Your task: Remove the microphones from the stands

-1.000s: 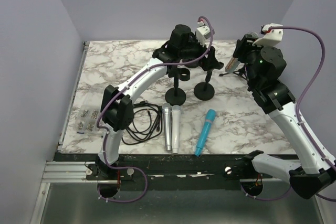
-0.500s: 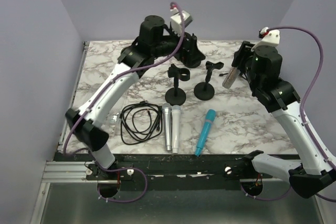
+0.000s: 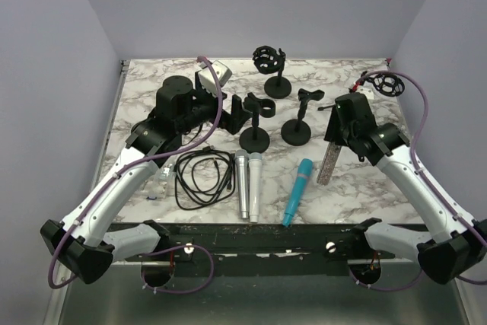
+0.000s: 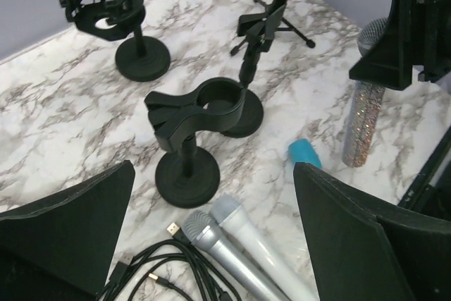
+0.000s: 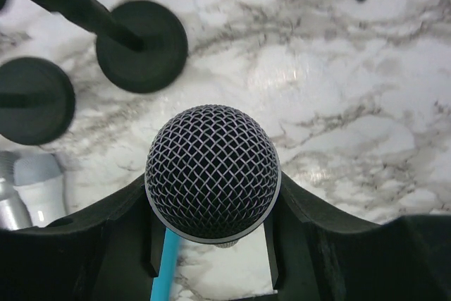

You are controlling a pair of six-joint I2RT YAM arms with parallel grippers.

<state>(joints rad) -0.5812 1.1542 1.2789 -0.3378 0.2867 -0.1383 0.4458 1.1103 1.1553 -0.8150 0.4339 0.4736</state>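
One microphone (image 3: 328, 161) hangs clenched in the right gripper (image 3: 337, 125), well apart from the stand (image 3: 383, 83); removal looks done.

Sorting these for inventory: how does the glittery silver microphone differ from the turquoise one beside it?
The glittery silver microphone is held head-up in the right gripper; the turquoise microphone lies flat on the marble table. The silver one sparkles, the turquoise one is plain. Both are slim handheld microphones.
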